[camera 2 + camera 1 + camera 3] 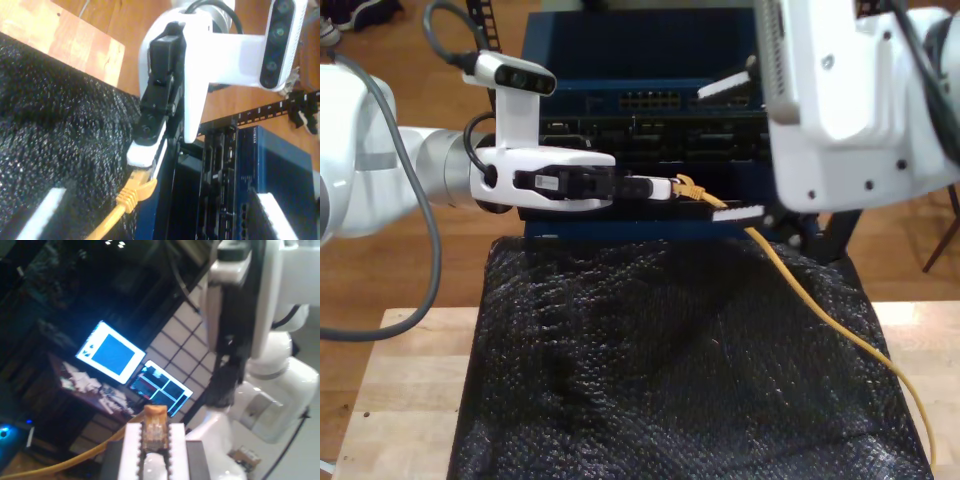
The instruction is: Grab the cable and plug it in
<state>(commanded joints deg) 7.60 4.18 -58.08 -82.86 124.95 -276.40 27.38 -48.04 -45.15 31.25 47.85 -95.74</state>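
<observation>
**Cable plug pinched in one gripper, in front of the rack gear**

My first gripper [665,188] reaches in level from the exterior view's left. Its two white ribbed fingers [132,445] are closed down on the clear plug [155,422] at the tip of the yellow-orange network cable [800,290]. The plug sticks out a little past the fingertips. In the second wrist view the same jaws clamp just above the cable's orange strain-relief boot [132,192].

From the plug the cable drops toward the exterior view's right. It runs across the black foam mat [660,360] and over the mat's edge near the lower right corner of that view.

The plug hangs in the air just in front of the dark front panel of the blue rack-mounted network unit [640,45], below its row of ports [645,100]. I cannot tell whether it touches the panel.

My second gripper [730,150] comes in from the exterior view's right, large and close to the camera. Its white finger pads [725,90] are spread wide apart with nothing between them, one above and one just below the held plug.

The mat lies on a light wooden table [410,370]. Two lit monitors [112,352] glow in the dim background of the first wrist view.
</observation>
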